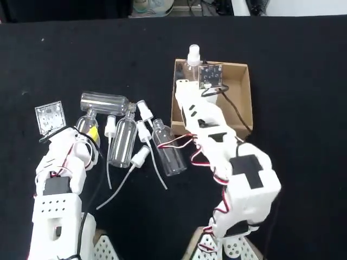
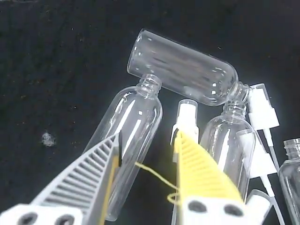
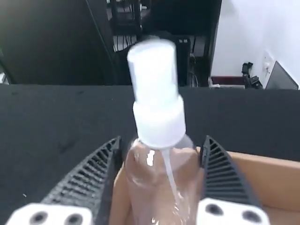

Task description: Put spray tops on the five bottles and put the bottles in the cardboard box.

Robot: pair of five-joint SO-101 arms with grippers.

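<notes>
- Black-covered bench [image 1: 303, 162], dark room behind with cables and equipment along the far wall. The cardboard box [image 1: 242, 103] is sitting right of centre on the bench.
- The right tool [image 3: 161, 139] is reaching over the box's far corner. Its jaws are part open around a capped bottle [image 3: 157, 187], which is standing upright with its white sprayer on top.
- That bottle is at the box rim, its base seemingly inside the corner. I cannot tell whether it is resting on the box floor.
- The left tool [image 2: 149, 136] is hovering with jaws part open and gripping nothing. It is straddling the shoulder of an open-necked bottle [image 2: 129, 122] lying on the bench.
- Just beside its yellow finger is a loose spray top [image 2: 186, 112]. A crosswise bottle [image 2: 183, 70] is touching the open neck.
- Two other uncapped bottles [image 1: 123, 140] are lying between that cluster and the box, with more spray tops [image 1: 140, 157] scattered among them, dip tubes trailing.
- Judgement: one bottle of five is being boxed, and four are waiting for tops.
- To do this step well, the right tool should be leaving the bottle standing as it draws its jaws clear. Knocking it risks a topple, since the sprayer makes it top-heavy.
- Tucking it tight into the corner should be leaving room for the other four.
- The left tool's next grasp looks awkward: clear plastic, round, likely to roll, and crowded by the crosswise bottle and the top.
</notes>
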